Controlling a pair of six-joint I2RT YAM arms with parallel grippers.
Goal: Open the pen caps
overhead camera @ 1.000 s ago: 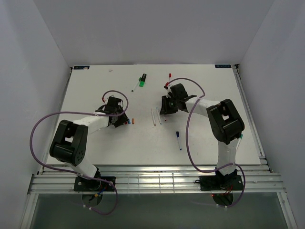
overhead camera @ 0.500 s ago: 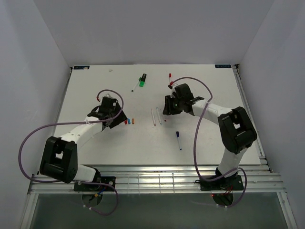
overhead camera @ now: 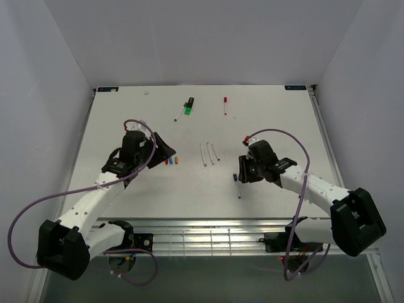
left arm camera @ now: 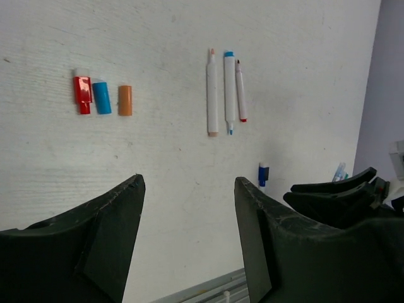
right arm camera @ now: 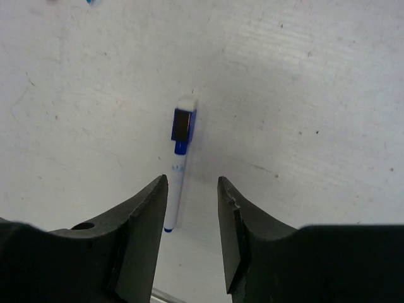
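Left claw (left arm camera: 187,189) standing wide, gripping nothing. Red cap (left arm camera: 82,95), blue cap (left arm camera: 101,97) and orange cap (left arm camera: 125,100) lying in row ahead of it, off to left. Three uncapped pens (left arm camera: 228,88) lying side by side straight ahead. Right claw (right arm camera: 191,189) gaping narrowly, empty. Capped blue pen (right arm camera: 176,183) lying on table (right arm camera: 303,95) in line with its gap, dark cap (right arm camera: 182,125) pointing away.

Bright, even light pours down from overhead onto the white table (overhead camera: 284,113); shadows are faint and soft-edged, the surface matte. The overhead view is sharp. Up close, the left gripper (left arm camera: 188,182) looms dark, its edges slightly soft.
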